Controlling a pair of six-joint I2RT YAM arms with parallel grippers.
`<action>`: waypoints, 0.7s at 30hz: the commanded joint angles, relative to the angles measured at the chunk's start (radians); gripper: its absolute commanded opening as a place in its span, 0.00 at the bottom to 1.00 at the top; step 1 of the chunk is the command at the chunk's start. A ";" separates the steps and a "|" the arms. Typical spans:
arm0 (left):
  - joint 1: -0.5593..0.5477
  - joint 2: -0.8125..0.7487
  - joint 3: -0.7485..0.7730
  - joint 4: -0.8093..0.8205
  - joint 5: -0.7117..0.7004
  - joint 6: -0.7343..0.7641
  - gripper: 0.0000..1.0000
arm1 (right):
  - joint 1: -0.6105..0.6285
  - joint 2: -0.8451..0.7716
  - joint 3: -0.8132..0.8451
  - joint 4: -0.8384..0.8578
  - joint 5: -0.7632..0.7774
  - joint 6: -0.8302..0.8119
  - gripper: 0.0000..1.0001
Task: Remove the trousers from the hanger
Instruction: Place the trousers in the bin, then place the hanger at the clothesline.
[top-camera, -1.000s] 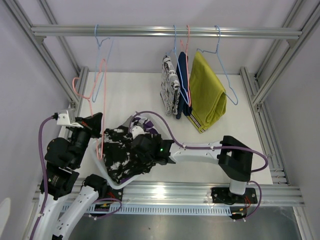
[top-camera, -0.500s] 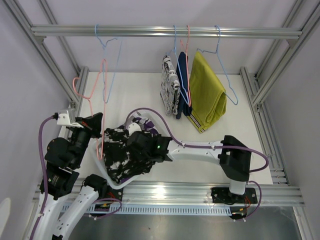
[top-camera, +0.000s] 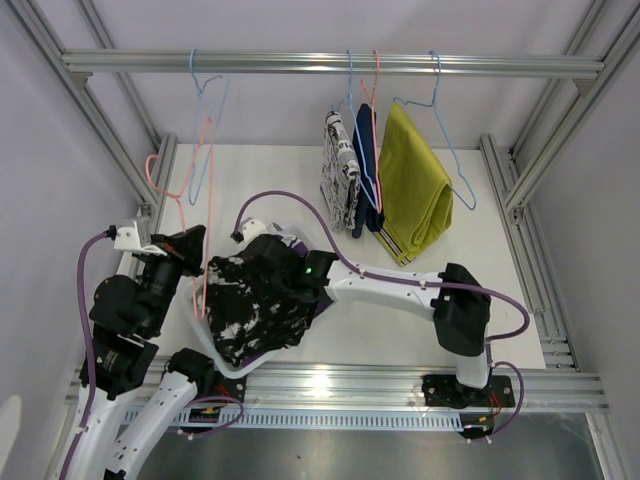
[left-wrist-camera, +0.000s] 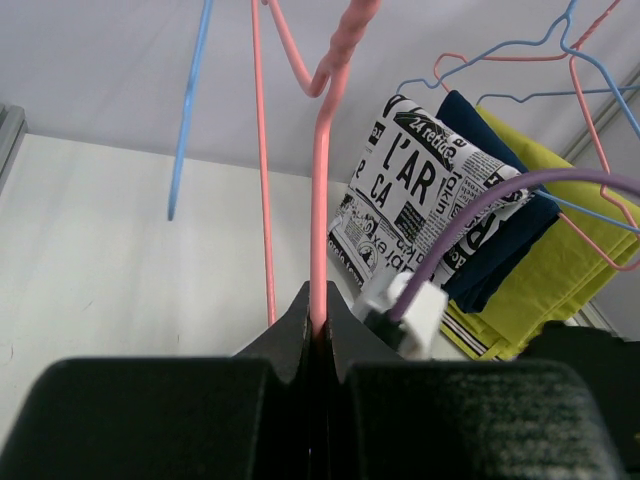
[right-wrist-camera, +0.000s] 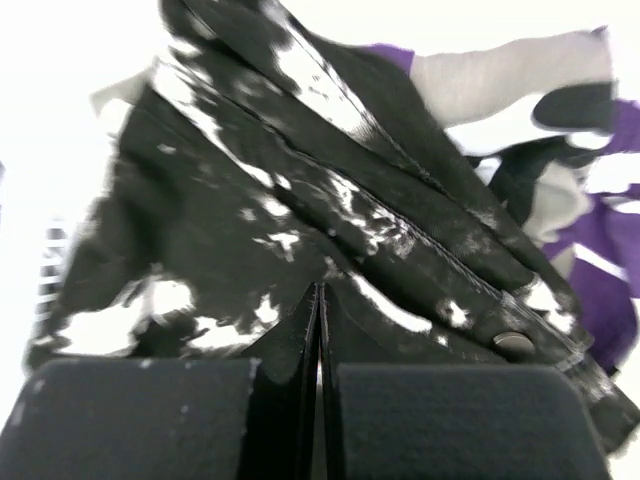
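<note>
Bare white table (top-camera: 270, 190) open toward the back and right. On the overhead rail (top-camera: 300, 63), printed white (top-camera: 340, 170), navy (top-camera: 366, 165) and mustard trousers (top-camera: 412, 180) hung. Right arm (top-camera: 390, 288) stretched low leftward; left arm (top-camera: 125, 310) folded upright by the left edge. Near the front edge, black-and-white splotched trousers (top-camera: 250, 305) heaped over the camouflage pair (top-camera: 292, 243). Right gripper (right-wrist-camera: 320, 290) clenched, tips against the splotched cloth, pinch not discernible. Left gripper (left-wrist-camera: 318, 300) clamped on the pink hanger (left-wrist-camera: 322, 200).

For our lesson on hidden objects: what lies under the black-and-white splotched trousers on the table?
Purple-grey-white camouflage trousers poke out from beneath the splotched trousers at their far edge. Most of the rest of that pair is covered.
</note>
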 joint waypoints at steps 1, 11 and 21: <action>0.007 0.005 0.000 0.030 0.024 0.005 0.01 | -0.015 0.051 -0.055 0.060 -0.058 0.004 0.00; -0.002 0.012 -0.005 0.035 0.038 0.006 0.00 | -0.031 0.097 -0.181 0.160 -0.084 0.034 0.00; -0.017 0.069 0.032 0.026 0.105 0.026 0.01 | -0.008 -0.210 -0.207 0.042 0.072 0.010 0.00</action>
